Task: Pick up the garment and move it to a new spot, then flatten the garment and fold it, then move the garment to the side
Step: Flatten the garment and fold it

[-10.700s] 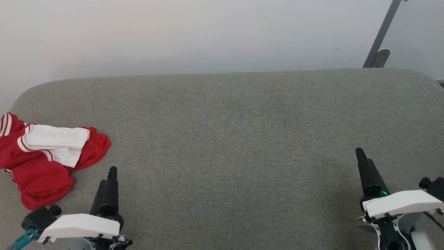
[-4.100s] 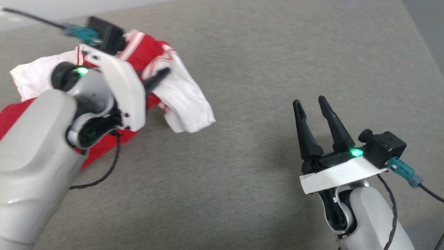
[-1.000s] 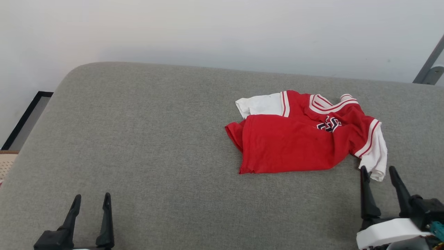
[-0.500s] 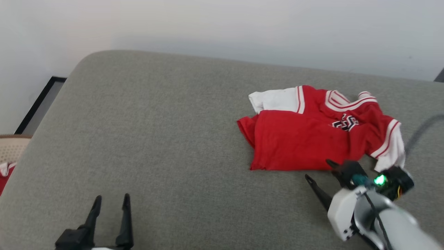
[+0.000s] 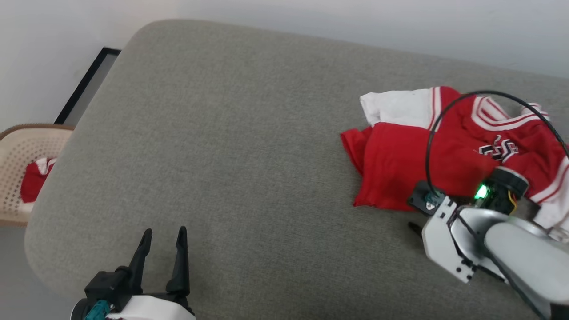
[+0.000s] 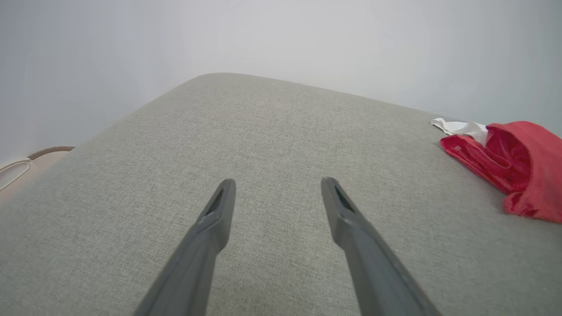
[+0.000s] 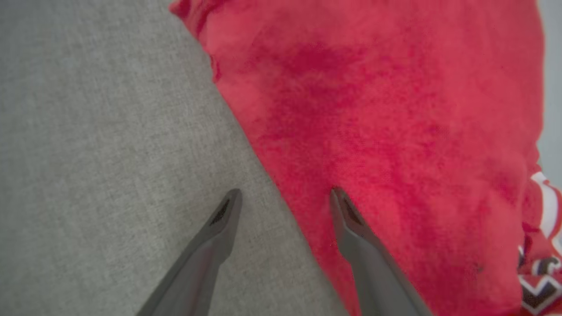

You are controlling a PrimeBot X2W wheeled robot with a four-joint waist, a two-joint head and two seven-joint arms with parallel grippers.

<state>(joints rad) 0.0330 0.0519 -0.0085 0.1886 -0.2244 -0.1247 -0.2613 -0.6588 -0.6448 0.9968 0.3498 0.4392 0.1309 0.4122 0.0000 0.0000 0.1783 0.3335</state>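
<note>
Flattening stage: shirt (image 5: 400,178) rumpled toward the cushion's (image 5: 244,133) far right corner. The right gripper (image 7: 285,195), fingers spread wide and empty, straddles the hem (image 7: 259,131); best pinch shallowly, then draw outward. The left gripper (image 5: 163,233) is likewise spread and empty, at the front-left corner.

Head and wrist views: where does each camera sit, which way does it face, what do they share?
Head view: up top, looking down on the grey cushion and the garment; left gripper lower left, right arm lower right.
Left wrist view: low, facing along the cushion between its open fingers.
Right wrist view: close over the garment's edge, right gripper open straddling it.
Shared: all three show the garment.
</note>
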